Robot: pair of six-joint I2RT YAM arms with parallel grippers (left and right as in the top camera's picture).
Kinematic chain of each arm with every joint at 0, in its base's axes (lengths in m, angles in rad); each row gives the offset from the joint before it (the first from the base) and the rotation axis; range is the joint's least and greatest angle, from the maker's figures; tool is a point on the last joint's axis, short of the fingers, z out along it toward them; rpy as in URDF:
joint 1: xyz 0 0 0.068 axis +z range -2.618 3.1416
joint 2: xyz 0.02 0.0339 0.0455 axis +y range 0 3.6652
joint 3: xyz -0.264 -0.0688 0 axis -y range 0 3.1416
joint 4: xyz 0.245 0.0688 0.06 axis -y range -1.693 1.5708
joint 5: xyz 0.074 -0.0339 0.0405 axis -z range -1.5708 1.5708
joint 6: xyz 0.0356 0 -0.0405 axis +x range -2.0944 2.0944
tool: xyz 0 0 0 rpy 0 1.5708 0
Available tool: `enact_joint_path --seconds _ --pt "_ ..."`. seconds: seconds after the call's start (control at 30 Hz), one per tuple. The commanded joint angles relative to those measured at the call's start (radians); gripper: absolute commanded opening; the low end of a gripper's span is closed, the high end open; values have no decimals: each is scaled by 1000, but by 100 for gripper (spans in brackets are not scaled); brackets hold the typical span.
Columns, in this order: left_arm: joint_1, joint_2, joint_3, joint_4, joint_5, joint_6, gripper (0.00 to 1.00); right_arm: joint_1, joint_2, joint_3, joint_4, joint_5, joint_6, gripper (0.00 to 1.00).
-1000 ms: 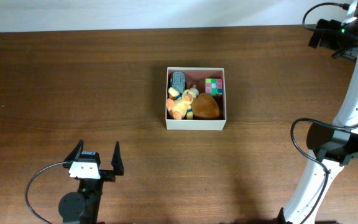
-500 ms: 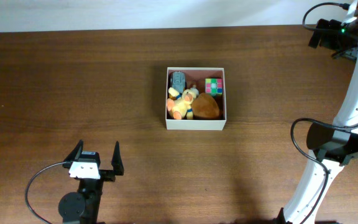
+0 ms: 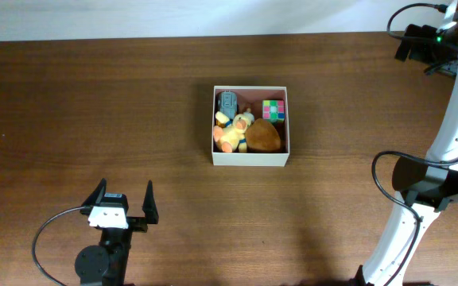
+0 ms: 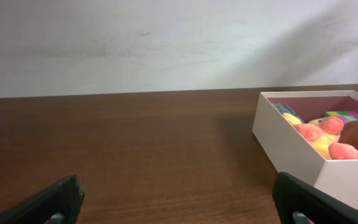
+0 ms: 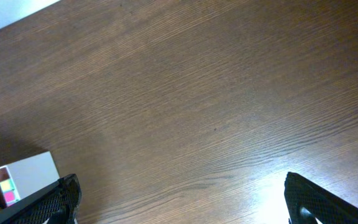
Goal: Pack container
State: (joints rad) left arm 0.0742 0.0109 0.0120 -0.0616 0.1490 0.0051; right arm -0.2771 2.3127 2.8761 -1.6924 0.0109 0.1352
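table [image 3: 94,119]: dark brown wood grain | wall [image 4: 166,43]: white, behind table

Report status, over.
Left gripper open, empty. Right gripper open, empty. The container holds plush duck, colour cube, grey toy, brown toy. Nothing in the way.

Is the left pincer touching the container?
Apart. The overhead view shows bare table between the open left pincer and the container.

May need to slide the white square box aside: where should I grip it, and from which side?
On the white square box, probably the far wall's middle, from above: one finger inside, one outside. The thin upright rim suits pinching, and toys crowd the other walls.
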Motion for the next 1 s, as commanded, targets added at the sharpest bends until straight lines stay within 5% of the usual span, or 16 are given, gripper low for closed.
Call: enact_joint_path --seconds 0.0,0.17,0.33,0.73,0.97 --pt "-4 -6 -3 -7 -11 18 99 29 -80 6 -6 28 8 99" --pt "-4 -6 -3 -6 -11 18 99 112 -246 -40 -2 49 -12 99" --pt "-4 -6 -3 -7 -11 18 99 179 -438 -274 25 62 -5 99" --pt "-4 -6 -3 -6 -11 18 99 256 -914 -892 354 46 1 99" --pt "-4 -6 -3 -7 -11 18 99 256 -1233 -1289 690 27 1 99"
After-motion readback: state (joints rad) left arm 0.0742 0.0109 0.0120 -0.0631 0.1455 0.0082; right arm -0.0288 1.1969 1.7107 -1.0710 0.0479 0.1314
